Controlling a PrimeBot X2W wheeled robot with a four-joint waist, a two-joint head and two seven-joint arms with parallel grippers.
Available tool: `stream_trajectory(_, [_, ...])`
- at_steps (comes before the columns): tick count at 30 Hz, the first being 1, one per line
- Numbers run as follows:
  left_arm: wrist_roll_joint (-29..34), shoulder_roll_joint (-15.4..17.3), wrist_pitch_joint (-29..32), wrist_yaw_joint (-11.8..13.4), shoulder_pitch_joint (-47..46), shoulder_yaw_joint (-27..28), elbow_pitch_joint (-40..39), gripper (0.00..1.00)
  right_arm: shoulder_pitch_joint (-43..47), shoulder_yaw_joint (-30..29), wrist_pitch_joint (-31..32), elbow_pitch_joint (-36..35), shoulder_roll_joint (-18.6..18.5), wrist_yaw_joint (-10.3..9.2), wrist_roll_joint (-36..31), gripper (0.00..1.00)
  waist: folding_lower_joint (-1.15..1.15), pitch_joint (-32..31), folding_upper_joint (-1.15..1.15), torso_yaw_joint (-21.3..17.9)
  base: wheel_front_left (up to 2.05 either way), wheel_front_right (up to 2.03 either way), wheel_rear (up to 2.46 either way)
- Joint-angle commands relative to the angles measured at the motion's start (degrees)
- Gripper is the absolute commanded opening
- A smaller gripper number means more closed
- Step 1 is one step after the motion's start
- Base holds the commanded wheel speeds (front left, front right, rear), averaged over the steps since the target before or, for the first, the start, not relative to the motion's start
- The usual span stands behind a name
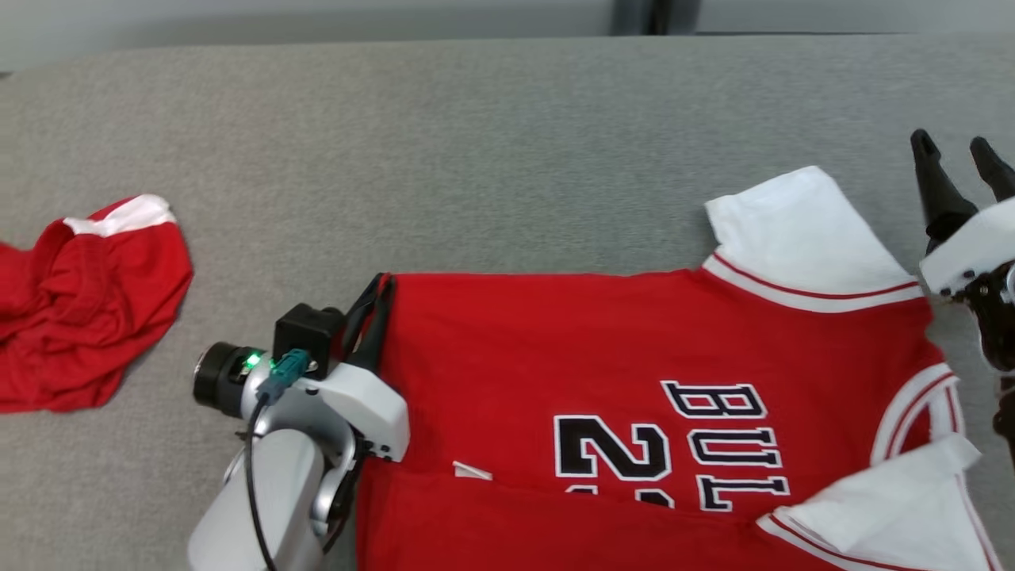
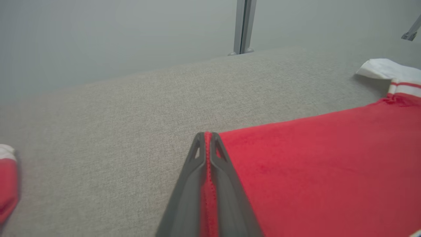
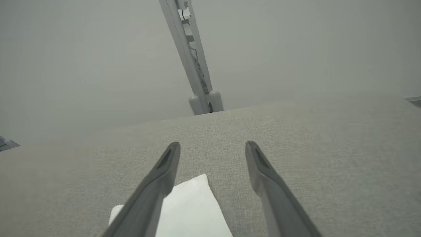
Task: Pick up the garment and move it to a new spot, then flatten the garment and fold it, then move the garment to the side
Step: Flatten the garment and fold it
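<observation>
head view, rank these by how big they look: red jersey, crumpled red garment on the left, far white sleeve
1. red jersey, though cropped
2. crumpled red garment, also cropped
3. far white sleeve

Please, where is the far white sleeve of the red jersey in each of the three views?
Head view: far white sleeve, right of centre, slightly above the middle.
Left wrist view: upper right edge.
Right wrist view: bottom centre, probably the same sleeve.
Shared landmark: grey post behind the table's far edge.
</observation>
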Motion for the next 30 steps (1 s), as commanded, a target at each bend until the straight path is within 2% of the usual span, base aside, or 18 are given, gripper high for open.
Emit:
stream_trajectory(1, [0.27,-0.34,-0.43,-0.14,-1.32,-0.27,-0.09,0.0,-1.23,0.78,0.65,0.99,-0.56,0.03,-0.39,1.0,0.0,1.96,0.0,2.32,0.0,0.0,0.0])
stream_trajectory(11, [0.57,-3.73,-2.01,-1.46,-4.93,-3.9,2.09,0.0,-10.73,10.73,7.44,12.96,-7.6,0.02,-0.8,1.0,0.0,5.29,0.0,7.37,0.0,0.0,0.0])
stream_trajectory(19, [-0.12,-4.61,-3.38,-1.76,-6.45,-4.94,4.54,0.0,-14.08,15.93,10.28,18.1,-9.53,0.02,2.47,1.0,0.0,6.24,0.0,8.41,0.0,0.0,0.0])
stream_trajectory(29, [-1.01,-4.99,-4.38,-1.41,-7.67,-5.42,6.3,0.0,-15.63,20.43,10.43,20.92,-10.03,0.02,7.01,1.0,0.0,6.62,0.0,8.5,0.0,0.0,0.0])
stream_trajectory(30, [-1.08,-5.03,-4.39,-1.39,-7.81,-5.51,6.41,0.0,-15.71,20.85,10.47,21.13,-10.06,0.02,7.44,0.96,0.0,6.67,0.0,8.51,0.0,0.0,0.0])
